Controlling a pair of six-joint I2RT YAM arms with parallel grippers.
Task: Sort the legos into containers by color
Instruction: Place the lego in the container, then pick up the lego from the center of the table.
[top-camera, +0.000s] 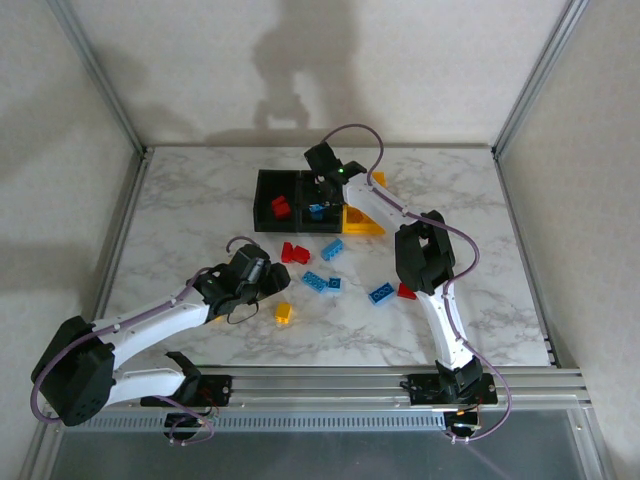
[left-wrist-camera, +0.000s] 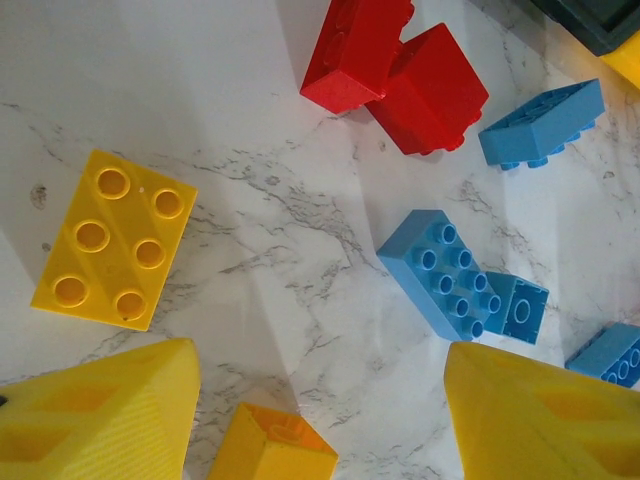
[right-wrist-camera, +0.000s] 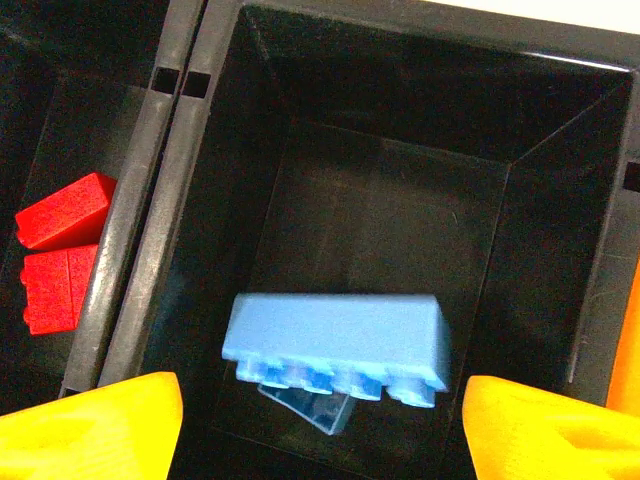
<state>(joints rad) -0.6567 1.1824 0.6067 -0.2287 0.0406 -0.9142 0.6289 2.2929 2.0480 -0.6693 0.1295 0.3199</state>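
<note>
1. The left gripper (left-wrist-camera: 320, 350) hovers low over the loose legos with its jaws apart and nothing between them. A yellow brick (left-wrist-camera: 110, 240) lies just beside one finger, probably the next pick.
2. Red bricks (left-wrist-camera: 395, 70) and blue bricks (left-wrist-camera: 445, 275) lie scattered on the table (top-camera: 200, 220), unsorted.
3. The left black bin (top-camera: 262, 200) holds red pieces, so it serves red. The middle black bin (right-wrist-camera: 560, 220) takes blue, and the yellow bin (top-camera: 362, 222) presumably takes yellow.
4. The right gripper (right-wrist-camera: 325, 385) hangs over the middle black bin, jaws clear of the blue lego (right-wrist-camera: 335, 335) on both sides. That lego is still falling in, seemingly just released.
</note>
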